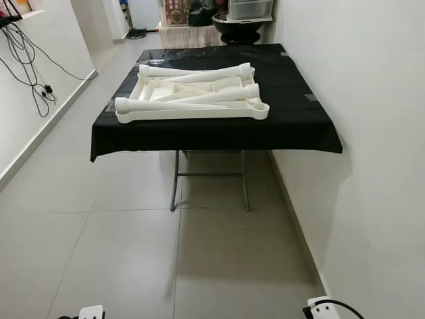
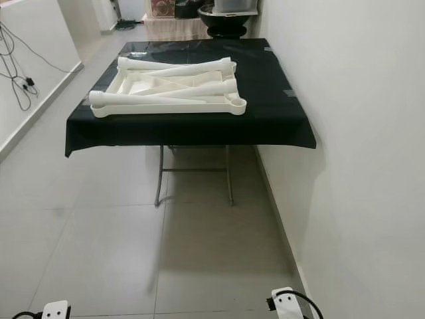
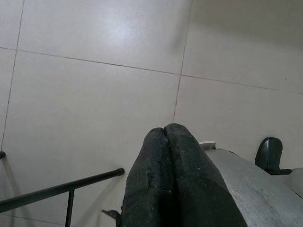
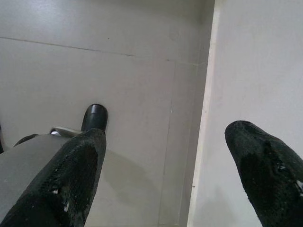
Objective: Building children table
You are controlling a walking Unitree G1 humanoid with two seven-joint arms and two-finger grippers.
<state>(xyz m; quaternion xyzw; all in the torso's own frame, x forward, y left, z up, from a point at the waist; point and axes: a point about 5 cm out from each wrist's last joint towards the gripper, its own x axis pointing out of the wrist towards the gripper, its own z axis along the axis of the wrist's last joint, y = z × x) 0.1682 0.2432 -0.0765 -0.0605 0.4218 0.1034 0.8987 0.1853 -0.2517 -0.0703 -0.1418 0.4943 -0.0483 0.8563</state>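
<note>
A white plastic children's table top point(image 1: 192, 111) lies upside down on a folding table draped in a black cloth point(image 1: 292, 119), some way ahead of me. Several white table legs point(image 1: 199, 75) lie loose across it. Both arms hang low at my sides over the floor. My left gripper point(image 3: 164, 130) is shut with its fingertips pressed together and nothing between them. My right gripper point(image 4: 165, 142) is open, its two black fingers wide apart above the floor tiles beside the wall.
A white wall point(image 1: 372, 133) runs along the right, close to the black table. Grey tiled floor point(image 1: 133, 239) stretches between me and the table. Cables point(image 1: 26, 66) hang on the left wall. Dark furniture point(image 1: 239, 26) stands beyond the table.
</note>
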